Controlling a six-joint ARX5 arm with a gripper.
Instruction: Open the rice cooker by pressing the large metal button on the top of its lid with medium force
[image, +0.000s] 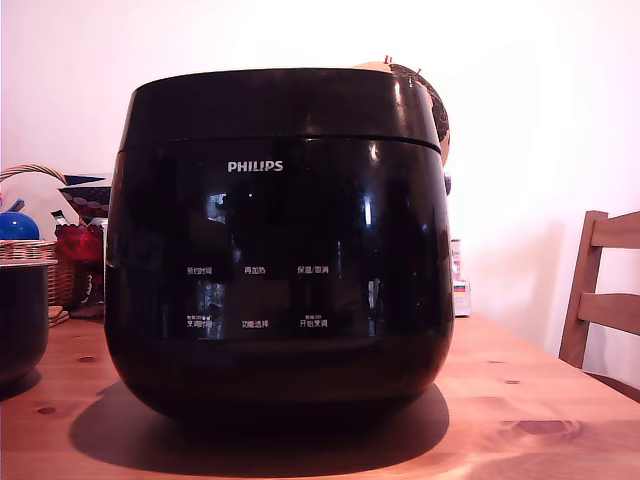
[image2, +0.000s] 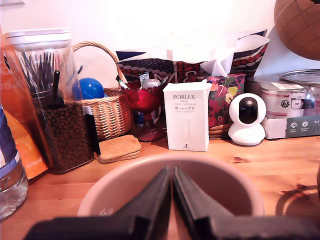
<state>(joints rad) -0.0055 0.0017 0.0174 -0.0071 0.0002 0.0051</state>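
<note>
Rice cooker (image: 280, 250) fills the middle of the exterior view, standing on the wooden worktop (image: 540, 400). Glossy black body, white PHILIPS logo and small white labels on the front; labels too small to read. Lid (image: 280, 105) down and seated on the body. Camera sits level with the cooker, so the lid's top surface is hidden; no button can be made out. Arm and gripper not seen in this view.

At the exterior view's left edge, a smaller dark pot (image: 22, 320), cut off by the frame. Behind it a wicker basket (image: 35, 250) with a blue ball (image: 17, 226), partly hidden. Wooden chair (image: 605, 290) at the right edge, only part showing. A globe (image: 425, 100) peeks from behind the lid.

Wrist view: gripper (image2: 173, 172) with black fingers pressed together at the tips, closed, holding nothing visible. Right behind it a pale round bowl rim (image2: 125, 172), its lower half blocked by the fingers. Beyond: white PORLEX box (image2: 186, 117), white camera (image2: 247, 119), red glass dish (image2: 145, 100), clear jar of dark pellets (image2: 57, 110). Rice cooker not visible in this view
</note>
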